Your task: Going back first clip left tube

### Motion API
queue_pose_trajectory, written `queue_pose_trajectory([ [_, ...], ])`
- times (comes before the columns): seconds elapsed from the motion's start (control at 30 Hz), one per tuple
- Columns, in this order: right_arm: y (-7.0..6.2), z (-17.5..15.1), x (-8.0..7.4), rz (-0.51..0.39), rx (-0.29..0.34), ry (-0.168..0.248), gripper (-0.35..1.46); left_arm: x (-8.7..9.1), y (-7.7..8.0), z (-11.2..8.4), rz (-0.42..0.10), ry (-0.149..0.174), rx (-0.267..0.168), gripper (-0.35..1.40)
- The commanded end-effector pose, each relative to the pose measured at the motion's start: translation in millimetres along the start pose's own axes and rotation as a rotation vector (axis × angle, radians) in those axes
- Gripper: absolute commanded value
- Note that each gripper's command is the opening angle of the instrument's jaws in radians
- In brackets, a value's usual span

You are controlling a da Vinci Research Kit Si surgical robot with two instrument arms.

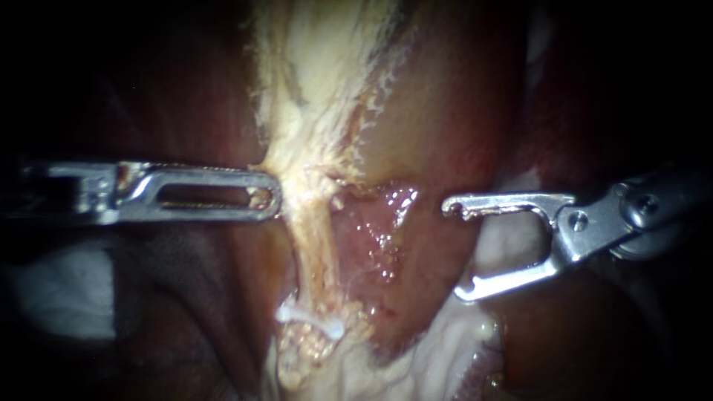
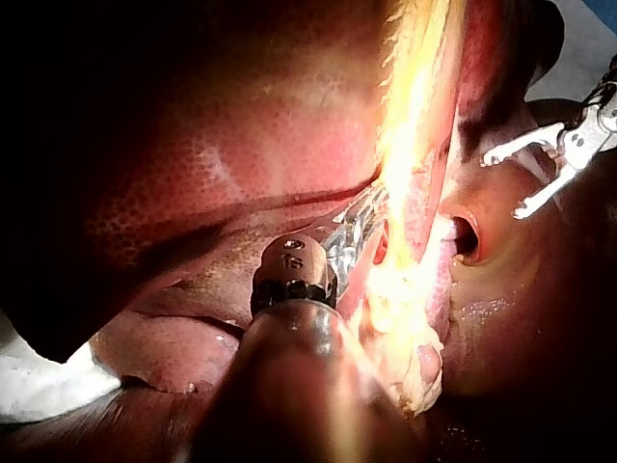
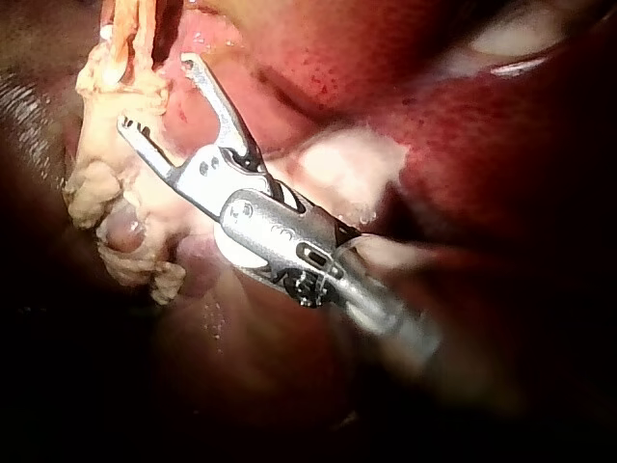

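Right instrument (image 1: 453,250): shaft enters from the right, angled slightly down. Jaws spread wide, holding nothing, well right of the pale tube (image 1: 316,245), above wet red tissue.

Left instrument (image 1: 269,197): shaft level from the left, tip touching the tube's left edge. Cannot tell whether it grips.

White clip (image 1: 312,323) lies across the tube, nearer than both tips.

The bench itself hardly shows. At the left, a white cloth (image 1: 63,293) peeks out from under the dark edge of the liver (image 1: 186,312), which lies on it. Beyond the liver's far side, a strip of blue cover (image 2: 600,24) shows.
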State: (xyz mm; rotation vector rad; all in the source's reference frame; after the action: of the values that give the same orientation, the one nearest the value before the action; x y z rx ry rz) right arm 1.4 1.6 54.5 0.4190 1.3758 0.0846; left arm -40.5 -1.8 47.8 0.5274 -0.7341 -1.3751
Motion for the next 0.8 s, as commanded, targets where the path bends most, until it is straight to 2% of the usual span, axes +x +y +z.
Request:
queue_pose_trajectory([
  [0.03,0.0,0.0,0.1,0.0,0.0,0.0,0.6,-0.1,0.0,0.6,0.0,0.0,-0.002,-0.35],
  [0.33,-0.1,-0.4,0.8,-0.002,-0.003,0.005,0.6,-0.9,-1.4,3.4,-0.007,0.002,0.002,-0.35],
  [0.8,-0.1,-0.5,1.2,0.001,-0.008,0.013,0.6,-0.9,-1.6,3.0,-0.007,0.005,0.004,-0.35],
])
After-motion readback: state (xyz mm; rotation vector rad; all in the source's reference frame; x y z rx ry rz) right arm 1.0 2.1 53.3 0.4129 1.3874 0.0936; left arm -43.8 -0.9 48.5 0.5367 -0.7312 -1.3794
